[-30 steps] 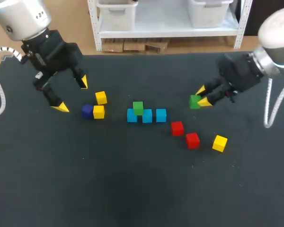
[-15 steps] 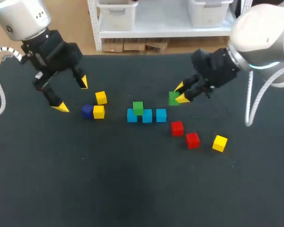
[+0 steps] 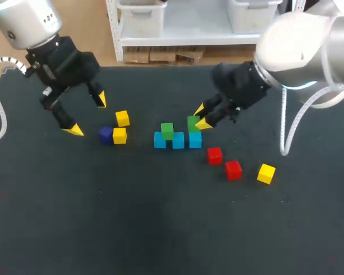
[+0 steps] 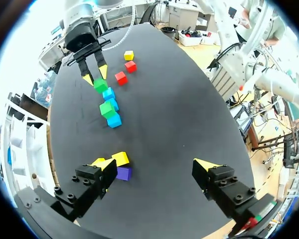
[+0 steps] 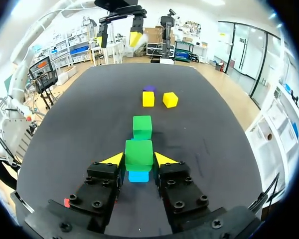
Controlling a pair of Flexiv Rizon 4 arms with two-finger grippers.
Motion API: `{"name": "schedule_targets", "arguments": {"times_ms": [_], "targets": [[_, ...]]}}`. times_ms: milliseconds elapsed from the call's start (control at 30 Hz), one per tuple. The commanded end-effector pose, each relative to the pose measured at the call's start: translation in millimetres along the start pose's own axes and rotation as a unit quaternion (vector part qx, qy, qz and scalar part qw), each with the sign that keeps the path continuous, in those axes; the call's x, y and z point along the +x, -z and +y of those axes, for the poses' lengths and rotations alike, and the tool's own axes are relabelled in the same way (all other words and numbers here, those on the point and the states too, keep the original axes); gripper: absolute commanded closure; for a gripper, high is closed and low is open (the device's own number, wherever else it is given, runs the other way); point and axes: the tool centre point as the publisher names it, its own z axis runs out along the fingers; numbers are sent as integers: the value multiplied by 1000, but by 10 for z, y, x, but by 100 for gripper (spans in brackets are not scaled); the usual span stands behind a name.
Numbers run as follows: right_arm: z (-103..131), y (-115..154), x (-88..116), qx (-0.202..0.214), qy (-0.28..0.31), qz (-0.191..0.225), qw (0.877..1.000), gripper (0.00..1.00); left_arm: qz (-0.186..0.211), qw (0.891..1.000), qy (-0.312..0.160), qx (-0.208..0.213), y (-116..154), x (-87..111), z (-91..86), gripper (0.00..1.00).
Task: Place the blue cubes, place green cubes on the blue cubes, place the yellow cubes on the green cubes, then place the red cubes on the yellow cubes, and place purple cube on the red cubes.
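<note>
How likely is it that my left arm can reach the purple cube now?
Probably yes: the left gripper is open and empty near the purple cube, with nothing between them. A yellow cube right beside it may crowd one finger.

I note a black, matte table (image 3: pixel 74 217) filling most of the head view; its far edge runs across the upper part of the frame. Lighting on it is even, with one soft shadow at lower centre. Beyond the edge, upper centre, stands a white metal shelving unit (image 3: pixel 113 34) carrying two pale bins (image 3: pixel 140 20). Flattened cardboard (image 3: pixel 160 55) lies under its lowest shelf. The floor (image 3: pixel 83 28) at upper left is tan. In the right wrist view, tall glazed panels (image 5: pixel 237 47) stand beyond the table.
</note>
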Motion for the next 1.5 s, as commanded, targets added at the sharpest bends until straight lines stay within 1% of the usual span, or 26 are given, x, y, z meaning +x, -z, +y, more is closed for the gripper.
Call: {"name": "schedule_targets", "arguments": {"times_ms": [33, 233, 800, 1500], "targets": [[-27, -94, -25, -9, -7, -2, 1000, 100, 0, 1000, -1, 0, -2, 7, 5, 0], [6, -155, -28, -12, -7, 0, 1000, 100, 0, 1000, -1, 0, -2, 7, 5, 0], [16, -188, 39, -13, -19, 3, 1000, 100, 0, 1000, -1, 0, -2, 7, 5, 0], [-10, -223, 44, -16, -20, 4, 1000, 100, 0, 1000, -1, 0, -2, 7, 5, 0]]}}
